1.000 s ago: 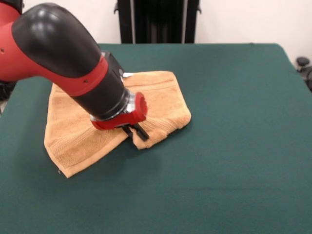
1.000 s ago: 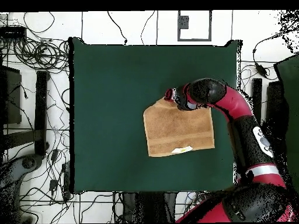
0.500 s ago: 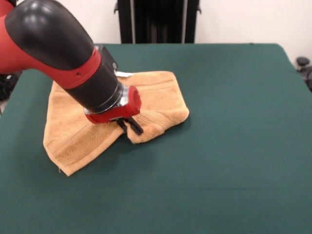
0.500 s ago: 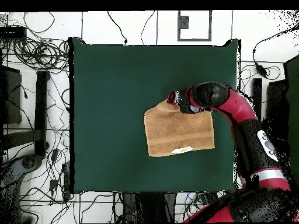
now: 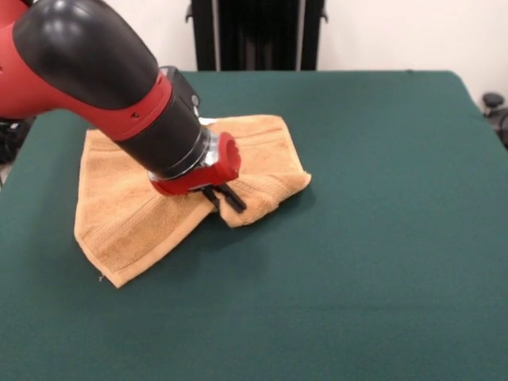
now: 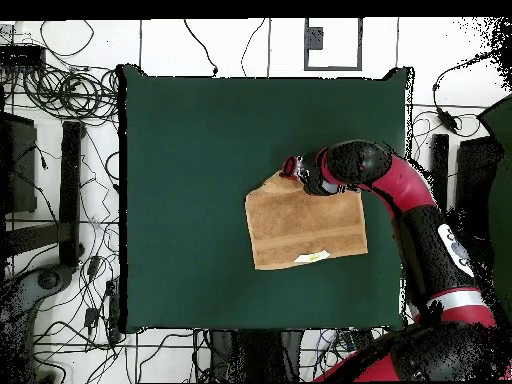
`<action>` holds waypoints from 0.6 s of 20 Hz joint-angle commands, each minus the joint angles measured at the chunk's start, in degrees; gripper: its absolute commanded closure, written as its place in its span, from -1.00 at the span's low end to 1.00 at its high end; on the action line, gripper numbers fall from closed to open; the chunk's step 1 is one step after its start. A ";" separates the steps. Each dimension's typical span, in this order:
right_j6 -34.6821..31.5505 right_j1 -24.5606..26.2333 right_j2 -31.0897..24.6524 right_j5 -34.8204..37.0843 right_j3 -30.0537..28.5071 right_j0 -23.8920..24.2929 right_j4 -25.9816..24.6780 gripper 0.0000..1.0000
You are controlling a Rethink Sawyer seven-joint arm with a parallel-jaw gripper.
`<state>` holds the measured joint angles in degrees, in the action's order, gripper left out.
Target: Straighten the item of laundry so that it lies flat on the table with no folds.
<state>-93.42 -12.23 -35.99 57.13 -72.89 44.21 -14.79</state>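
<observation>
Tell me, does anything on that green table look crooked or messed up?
Yes. The towel lies askew on the table, with a folded, bunched corner by the gripper, so it isn't flat.

The red and black robot arm (image 5: 103,87) slants down from the upper left, its red-collared wrist (image 5: 198,167) tilted low. The black-fingered gripper (image 5: 225,198) points down and right, fingers drawn close together.

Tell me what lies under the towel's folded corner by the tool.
Under the folded corner of the towel, only the green table shows around it. The tool sits at the fold; whatever the flap covers is hidden.
</observation>
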 commanded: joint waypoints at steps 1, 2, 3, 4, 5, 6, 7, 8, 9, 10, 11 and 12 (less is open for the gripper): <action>-3.28 1.45 -4.08 0.08 -10.66 -1.90 5.94 1.00; -3.36 1.27 -4.33 -0.06 -11.32 -1.86 6.67 1.00; -3.34 1.16 -4.75 -0.01 -11.95 -1.76 7.57 1.00; -3.22 1.10 -4.96 0.08 -12.29 -1.70 8.20 1.00; -3.39 0.93 -5.21 0.58 -12.75 -1.65 9.13 1.00; -3.56 0.76 -5.46 1.08 -13.21 -1.60 10.05 1.00; -3.75 0.20 -5.81 1.62 -14.01 -1.42 11.00 1.00; -3.88 -0.33 -5.92 1.76 -14.64 -1.33 11.58 1.00; -4.00 -0.87 -6.06 2.02 -15.42 -1.10 12.31 1.00; -4.11 -1.42 -6.21 2.27 -16.19 -0.87 13.04 1.00; -3.93 -1.56 -6.39 2.70 -16.47 -0.62 13.76 1.00; -3.46 -1.50 -6.61 2.79 -16.68 -0.40 14.22 1.00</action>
<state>-93.42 -13.01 -37.53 57.12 -80.55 44.98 -5.47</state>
